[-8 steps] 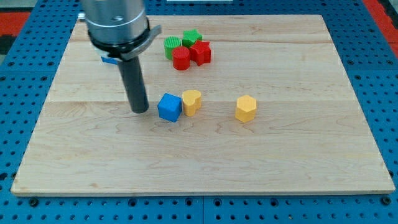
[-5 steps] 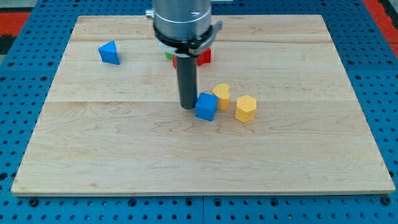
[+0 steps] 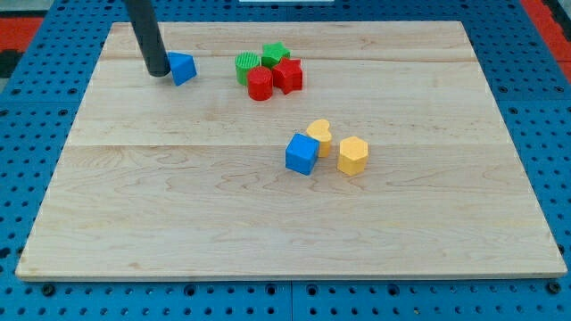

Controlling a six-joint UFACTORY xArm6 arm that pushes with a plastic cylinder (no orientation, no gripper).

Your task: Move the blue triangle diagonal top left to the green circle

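Observation:
The blue triangle (image 3: pixel 183 68) lies on the wooden board (image 3: pixel 178 205) at the view's upper left. My tip (image 3: pixel 157 71) stands right against its left side. The green circle (image 3: pixel 247 67), a ribbed green cylinder, sits to the triangle's right at about the same height in the view, with a gap between them. It belongs to a tight cluster with a green star (image 3: pixel 275 54), a red cylinder (image 3: pixel 260 84) and a red star (image 3: pixel 288 75).
A blue cube (image 3: pixel 302 153), a yellow heart (image 3: pixel 319 136) and a yellow hexagon (image 3: pixel 352 155) sit together right of the board's centre. The board rests on a blue pegboard (image 3: pixel 36 116).
My tip pushed the blue cube right against the yellow heart, then moved to the upper left. The blue triangle has shifted right, closer to the green circle.

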